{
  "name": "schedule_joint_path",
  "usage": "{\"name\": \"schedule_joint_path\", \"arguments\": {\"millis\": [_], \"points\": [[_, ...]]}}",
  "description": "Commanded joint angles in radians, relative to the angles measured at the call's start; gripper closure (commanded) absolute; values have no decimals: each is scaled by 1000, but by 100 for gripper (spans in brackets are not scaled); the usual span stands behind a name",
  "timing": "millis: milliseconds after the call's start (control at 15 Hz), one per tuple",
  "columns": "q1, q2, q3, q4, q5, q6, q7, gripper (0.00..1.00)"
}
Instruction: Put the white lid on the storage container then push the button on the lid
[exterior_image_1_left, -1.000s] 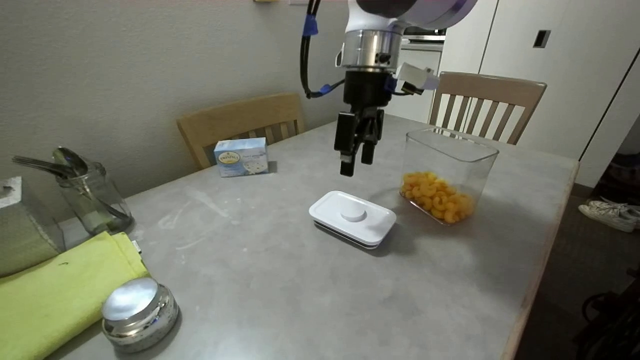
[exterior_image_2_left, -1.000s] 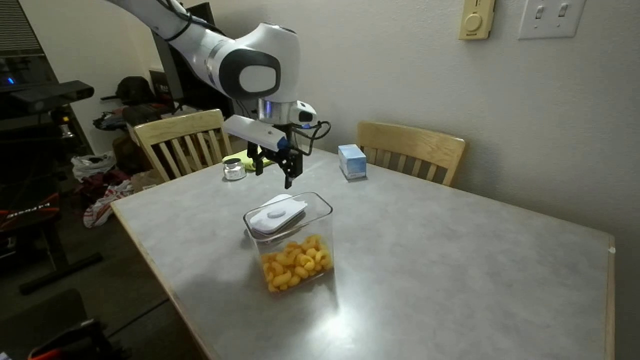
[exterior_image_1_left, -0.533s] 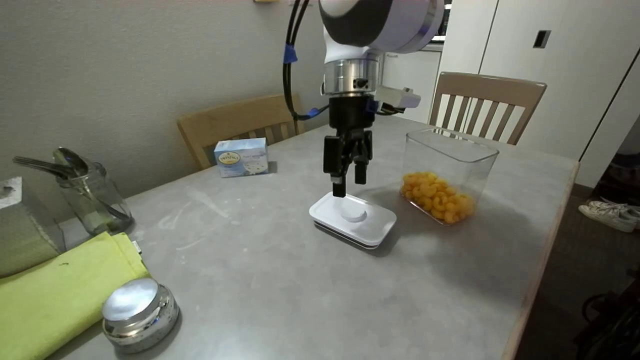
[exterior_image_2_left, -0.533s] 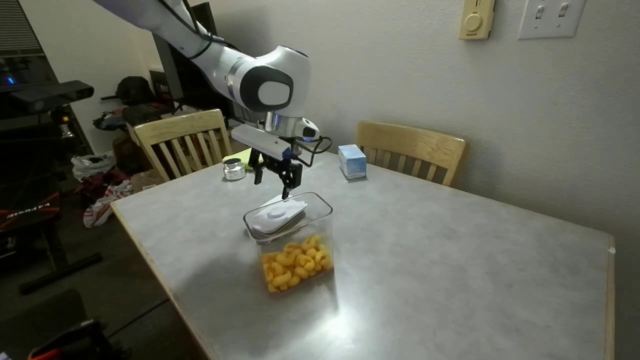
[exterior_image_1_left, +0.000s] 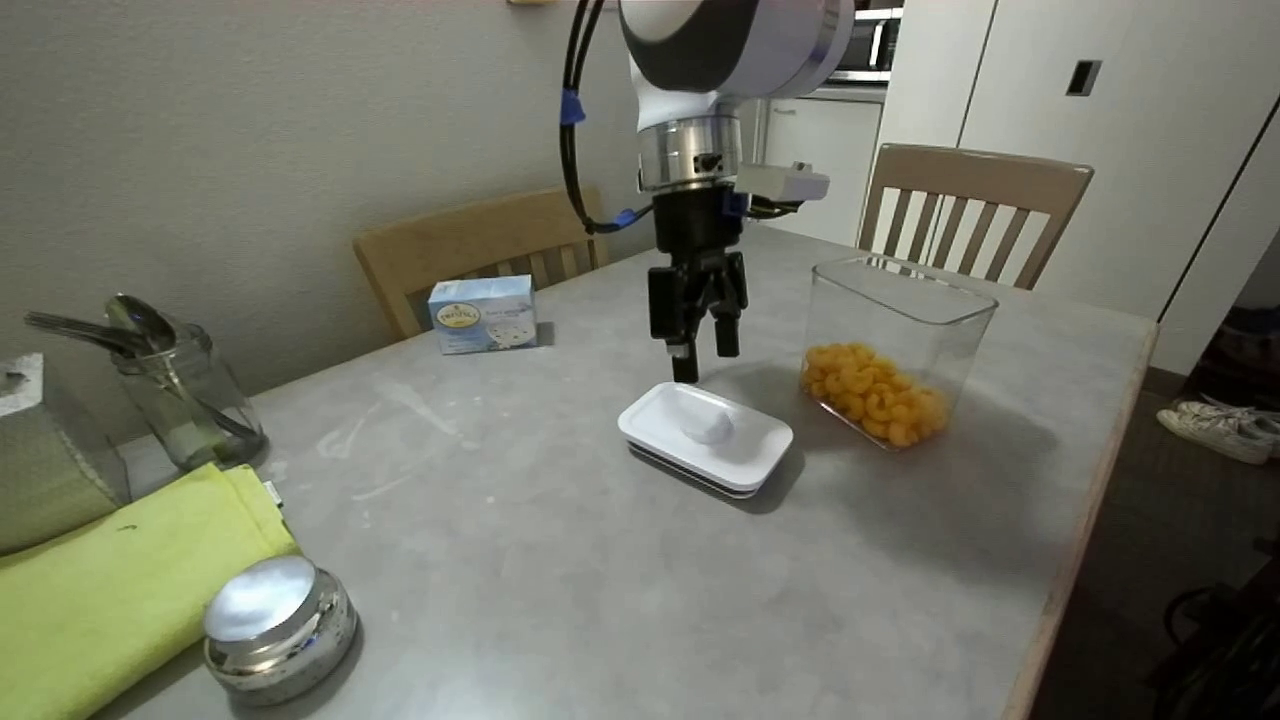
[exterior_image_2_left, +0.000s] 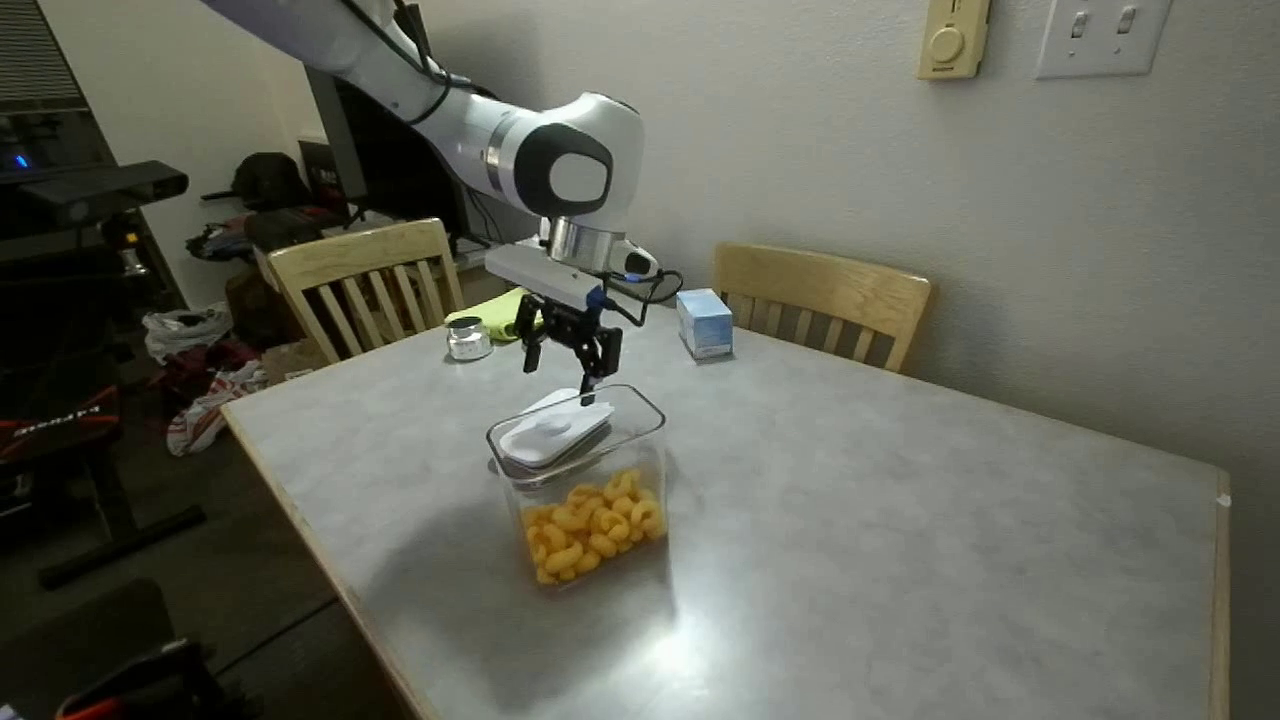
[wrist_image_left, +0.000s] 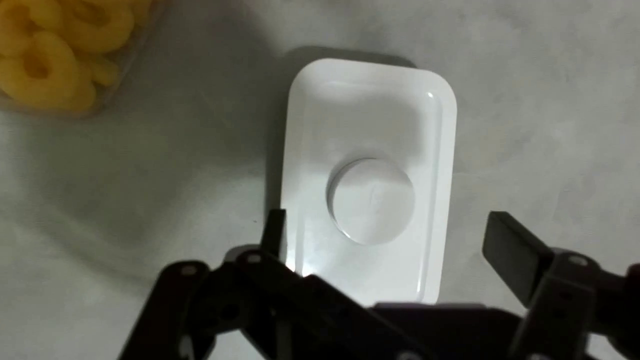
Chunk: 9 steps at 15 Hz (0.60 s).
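Note:
The white lid (exterior_image_1_left: 655, 418) lies flat on the table beside the storage container, button side up; it also shows in an exterior view (exterior_image_2_left: 530, 448), partly through the container's clear wall, and in the wrist view (wrist_image_left: 360, 125). Its round raised button (exterior_image_1_left: 706, 426) is at the centre, and also shows in the wrist view (wrist_image_left: 374, 202). The clear storage container (exterior_image_1_left: 905, 310) stands upright and uncovered with yellow pasta inside; its rim also shows in an exterior view (exterior_image_2_left: 664, 422). My gripper (exterior_image_1_left: 706, 362) is open and empty above the lid. In the wrist view, its fingers (wrist_image_left: 387, 225) are spread wider than the button.
A blue-and-white tea box (exterior_image_1_left: 484, 315) stands near the wall. A shiny metal tin (exterior_image_1_left: 280, 630), a yellow cloth (exterior_image_1_left: 130, 580) and a glass jar with utensils (exterior_image_1_left: 195, 400) are on the table's far side from the container. Chairs (exterior_image_2_left: 820, 300) surround the table (exterior_image_2_left: 900, 560).
The gripper has come down toward the lid and shifted away from the container's side, then risen very slightly in the last half second. It stays open. The lid and container have not moved.

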<state>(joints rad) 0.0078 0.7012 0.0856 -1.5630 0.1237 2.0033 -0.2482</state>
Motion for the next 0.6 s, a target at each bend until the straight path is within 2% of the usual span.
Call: {"name": "schedule_joint_path", "arguments": {"millis": [0,533], "points": [[4,74,17,71,4,-26,20,0],[19,151,11,128,-19,-28,32,0]]}}
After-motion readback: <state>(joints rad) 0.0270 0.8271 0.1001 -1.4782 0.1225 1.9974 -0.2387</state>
